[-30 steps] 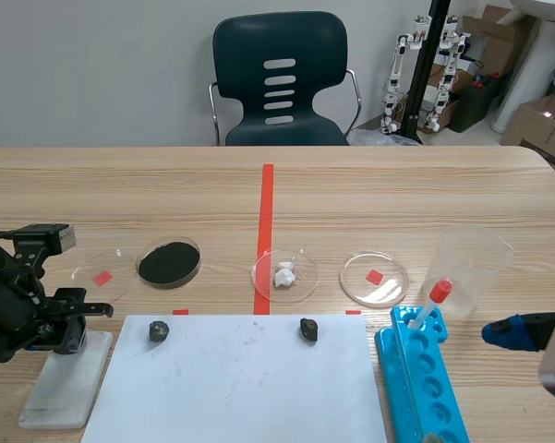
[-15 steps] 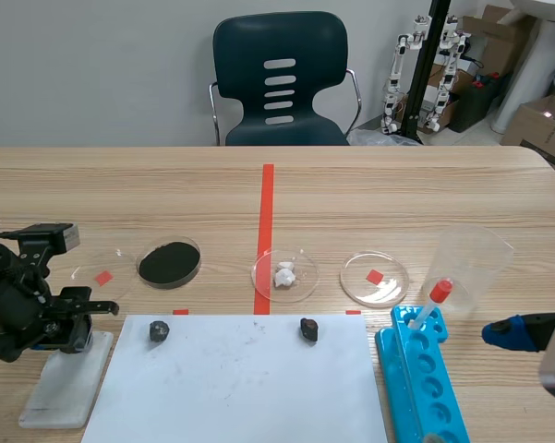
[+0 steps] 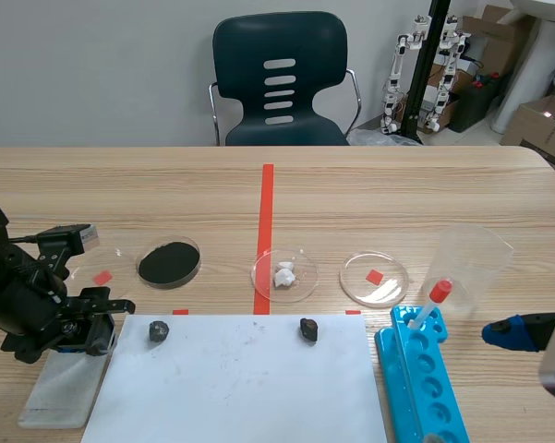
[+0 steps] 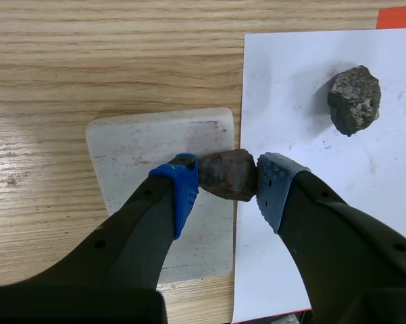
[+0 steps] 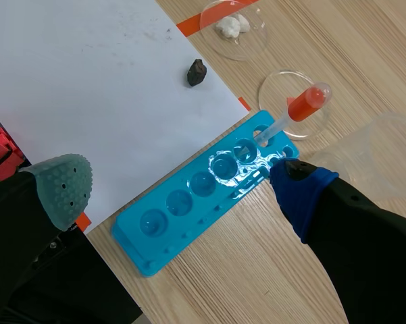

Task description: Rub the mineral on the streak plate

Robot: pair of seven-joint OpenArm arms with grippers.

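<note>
My left gripper (image 4: 227, 181) is shut on a brown mineral (image 4: 227, 175), held at the edge of the white streak plate (image 4: 145, 152) that borders the white paper (image 4: 338, 196). In the scene view the left gripper (image 3: 85, 330) hangs over the streak plate (image 3: 57, 392) at the table's front left. A grey mineral (image 4: 354, 99) lies on the paper ahead of the gripper, also seen as the grey mineral (image 3: 158, 331). A second dark mineral (image 3: 307, 329) lies near the paper's far edge. My right gripper (image 5: 182, 182) stands open above a blue well tray (image 5: 209, 202).
A dish of black powder (image 3: 169, 263), a dish with white lumps (image 3: 284, 274) and two more clear dishes (image 3: 374, 278) line up beyond the paper. A red-bulbed dropper (image 3: 432, 302) rests in the blue tray (image 3: 425, 383), with a clear plastic cup (image 3: 473, 264) beside it.
My left gripper has moved to the right over the streak plate, toward the paper's edge, with the brown mineral in it. The right arm has not moved.
</note>
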